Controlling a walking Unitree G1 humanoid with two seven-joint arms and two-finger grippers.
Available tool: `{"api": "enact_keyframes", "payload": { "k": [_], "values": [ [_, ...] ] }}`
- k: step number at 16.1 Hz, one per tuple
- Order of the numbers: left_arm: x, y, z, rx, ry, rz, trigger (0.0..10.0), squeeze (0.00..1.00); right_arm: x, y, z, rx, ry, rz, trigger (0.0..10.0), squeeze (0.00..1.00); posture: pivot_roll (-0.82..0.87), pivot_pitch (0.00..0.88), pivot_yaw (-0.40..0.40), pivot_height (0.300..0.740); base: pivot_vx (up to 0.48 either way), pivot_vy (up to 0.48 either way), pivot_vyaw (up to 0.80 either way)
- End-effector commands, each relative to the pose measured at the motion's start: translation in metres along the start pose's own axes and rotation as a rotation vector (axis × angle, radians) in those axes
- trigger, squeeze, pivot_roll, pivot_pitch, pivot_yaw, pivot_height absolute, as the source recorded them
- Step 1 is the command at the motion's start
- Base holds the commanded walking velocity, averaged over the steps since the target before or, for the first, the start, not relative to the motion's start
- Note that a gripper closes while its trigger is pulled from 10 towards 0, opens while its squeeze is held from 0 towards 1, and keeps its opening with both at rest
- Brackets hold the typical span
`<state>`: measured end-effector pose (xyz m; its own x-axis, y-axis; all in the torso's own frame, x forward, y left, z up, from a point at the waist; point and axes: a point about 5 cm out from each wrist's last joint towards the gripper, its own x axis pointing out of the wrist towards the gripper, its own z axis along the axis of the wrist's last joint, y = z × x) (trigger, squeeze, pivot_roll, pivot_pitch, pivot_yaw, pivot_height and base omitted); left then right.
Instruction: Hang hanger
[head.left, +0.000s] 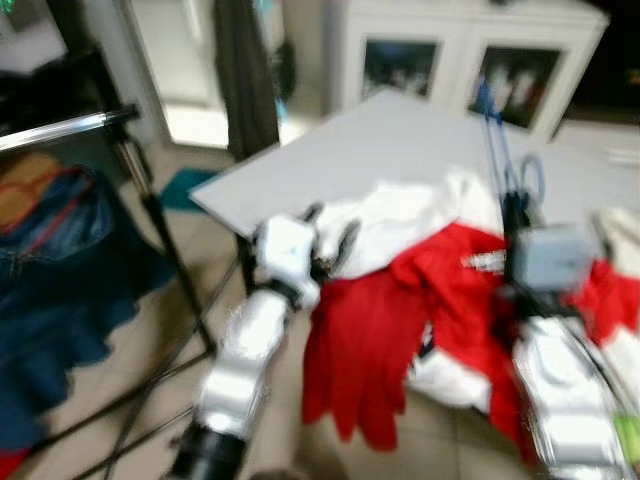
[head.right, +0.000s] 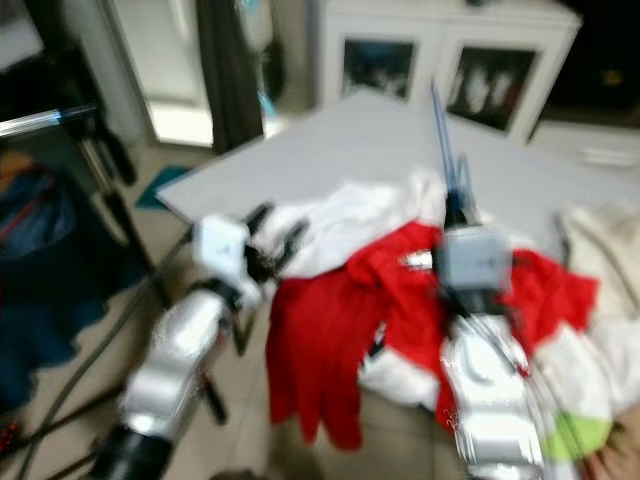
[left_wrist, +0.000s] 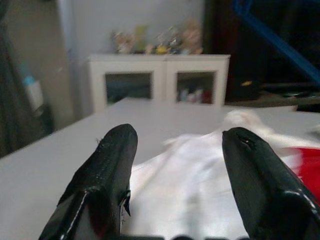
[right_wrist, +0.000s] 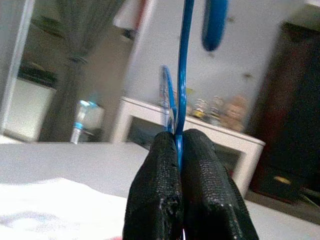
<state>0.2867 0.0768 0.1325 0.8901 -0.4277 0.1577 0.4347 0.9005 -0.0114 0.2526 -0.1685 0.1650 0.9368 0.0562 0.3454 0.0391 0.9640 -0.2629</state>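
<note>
The right gripper has its 2 black fingers pressed together on the thin blue hanger, pinching the wire so that the hanger stands up out of the claw, its long axis running roughly upward and away from the robot. In the right wrist view the blue wire rises straight from between the fingertips, with a curved blue end showing above. That arm is held over the pile of clothes, a red garment spilling off the near edge of the grey table and a white garment lying behind it.

The left gripper is spread wide with nothing between its fingers; it hovers at the table's near left corner, just over the white cloth.

The clothes rail, a silver bar on a black stand with blue clothing draped below it, stands well off to the robot's left, beyond the left arm. So the hanger is in the arm farther from the rail, and the rail lies across the body from it. Hanging it probably calls for a turn to the left, so the hook end comes over the bar. The head views are blurred, so I cannot tell which way the hook faces.
</note>
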Motion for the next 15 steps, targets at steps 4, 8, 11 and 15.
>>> {"api": "enact_keyframes", "payload": {
  "k": [4,8,11,15],
  "values": [
    [0.004,-0.012,0.003,-0.015,-0.018,-0.042,10.0,0.0,-0.003,-0.012,-0.002,-0.032,0.012,-0.024,10.0,0.0,0.09,0.022,0.015,0.74,0.0,0.0,0.0],
    [0.003,-0.014,0.001,-0.016,-0.005,-0.08,10.0,0.0,-0.004,-0.011,-0.002,-0.032,0.016,-0.022,10.0,0.0,0.09,0.028,0.013,0.74,0.0,0.0,0.0],
    [0.007,-0.007,0.002,0.006,0.012,-0.129,10.0,0.0,-0.005,-0.011,-0.002,-0.032,0.019,-0.022,10.0,0.0,0.09,0.03,0.013,0.74,0.0,0.0,0.0],
    [0.009,0.004,0.003,0.034,0.032,-0.18,10.0,0.0,-0.005,-0.01,-0.002,-0.031,0.02,-0.023,10.0,0.0,0.09,0.032,0.016,0.74,0.0,0.0,0.0]
  ]
}}
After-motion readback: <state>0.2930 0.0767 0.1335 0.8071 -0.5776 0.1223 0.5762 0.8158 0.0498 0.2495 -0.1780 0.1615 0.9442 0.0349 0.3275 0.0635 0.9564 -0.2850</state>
